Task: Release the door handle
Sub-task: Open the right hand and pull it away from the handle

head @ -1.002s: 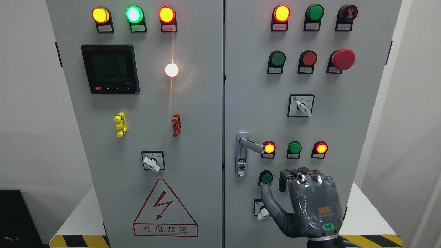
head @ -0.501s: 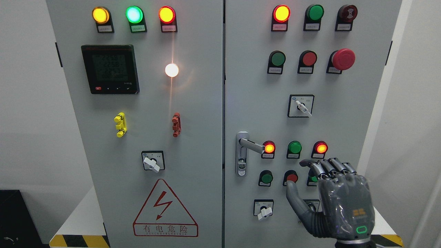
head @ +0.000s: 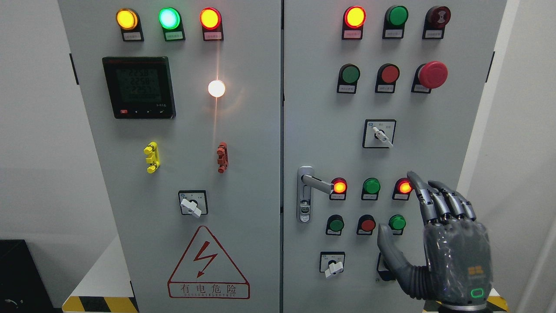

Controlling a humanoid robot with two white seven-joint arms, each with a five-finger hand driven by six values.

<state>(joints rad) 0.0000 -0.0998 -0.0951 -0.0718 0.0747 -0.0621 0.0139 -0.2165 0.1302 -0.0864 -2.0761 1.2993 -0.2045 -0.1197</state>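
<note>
The door handle [head: 316,182] is left clear on every side except its tip, which is crowded by a lit red lamp [head: 339,186] just beside it. The right hand [head: 438,243], fingers extended and empty, is held well apart from it, in front of the lower right corner of the right door [head: 330,108]. Passage across that door is narrowed by rows of raised buttons; a selector switch [head: 332,265] is found below the handle. Bare panel is seen above the handle.
</note>
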